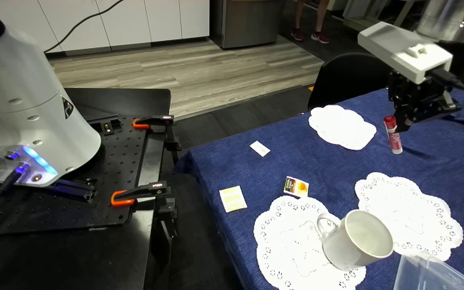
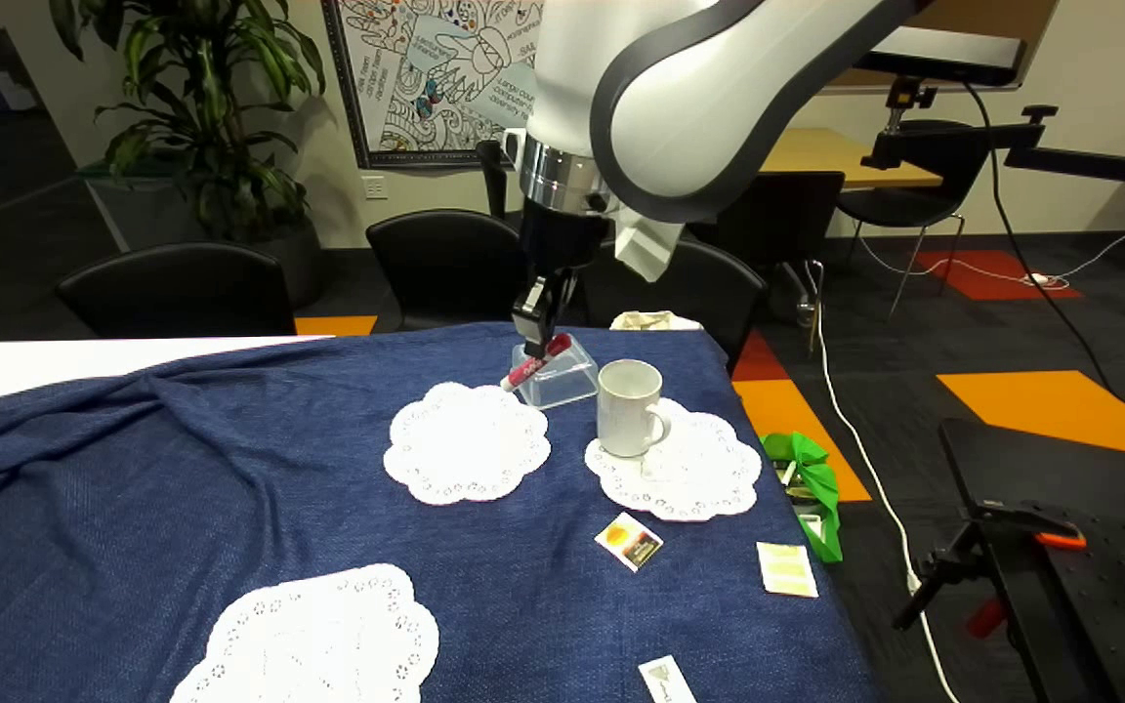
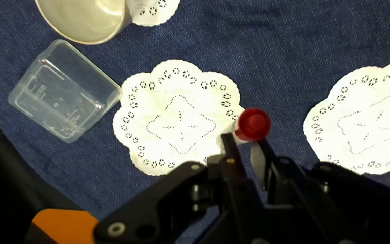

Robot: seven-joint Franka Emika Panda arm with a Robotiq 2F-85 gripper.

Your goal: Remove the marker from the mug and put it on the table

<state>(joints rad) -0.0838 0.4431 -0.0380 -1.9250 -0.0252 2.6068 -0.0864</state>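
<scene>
Marker (image 1: 393, 137) hangs in the air over the table (image 2: 514, 596), well clear of the mug (image 2: 627, 415), and the gripper (image 3: 244, 138) has it pinched between its two fingers — one on each side. Its red end is up and its pale end down, with a lean that shows in both exterior views. In the wrist view the round red end shows against the edge of the middle doily (image 3: 181, 125). The mug stands upright on a second doily (image 2: 699, 464), off its centre, handle turned toward the bench (image 1: 67, 257). A third doily (image 1: 341, 127) lies well apart from the mug. Just beside the middle doily is a clear tub (image 3: 64, 93) — whether they touch, I cannot tell. Flat on the table lie an orange packet (image 2: 629, 540) just beside the second doily, a yellow packet (image 2: 787, 569) near the table's edge, and a white packet (image 2: 667, 681) farther from the mug. Two clamps (image 1: 147, 190) with orange ends grip the bench, where the arm's base (image 1: 22, 112) shows a blue light (image 1: 40, 159)
</scene>
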